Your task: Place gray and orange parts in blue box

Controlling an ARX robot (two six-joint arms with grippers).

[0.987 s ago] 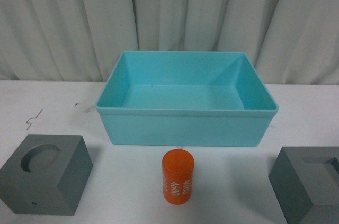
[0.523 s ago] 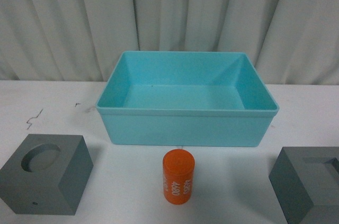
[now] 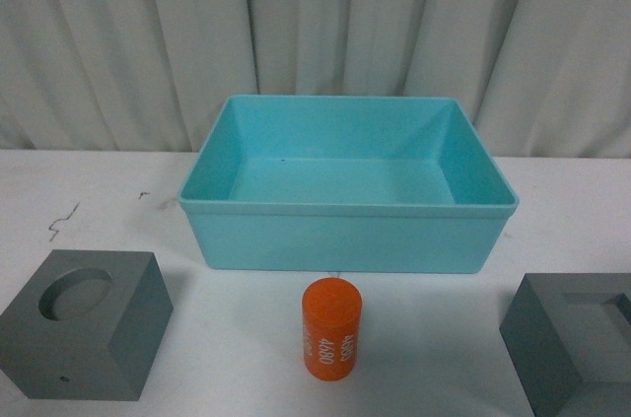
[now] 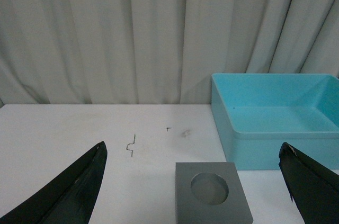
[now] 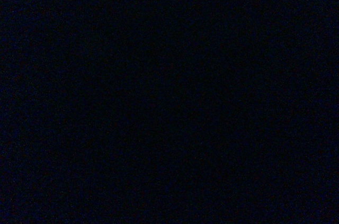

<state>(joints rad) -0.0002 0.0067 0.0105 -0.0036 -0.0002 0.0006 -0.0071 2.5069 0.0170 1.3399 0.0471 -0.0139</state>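
Note:
The light-blue box [image 3: 345, 235] stands empty at the middle back of the white table. An orange cylinder with white digits [image 3: 331, 328] stands upright in front of it. A gray cube with a round recess [image 3: 84, 336] sits at the front left. A gray cube with a square recess [image 3: 577, 343] sits at the front right, partly cut off. Neither arm shows in the front view. In the left wrist view my left gripper [image 4: 196, 192] is open and empty, its dark fingers wide apart on either side of the round-recess cube [image 4: 212, 200], with the box [image 4: 275, 144] beyond. The right wrist view is dark.
A pale pleated curtain [image 3: 315, 33] hangs close behind the table. Small dark scratch marks [image 3: 61, 222] lie on the white table left of the box.

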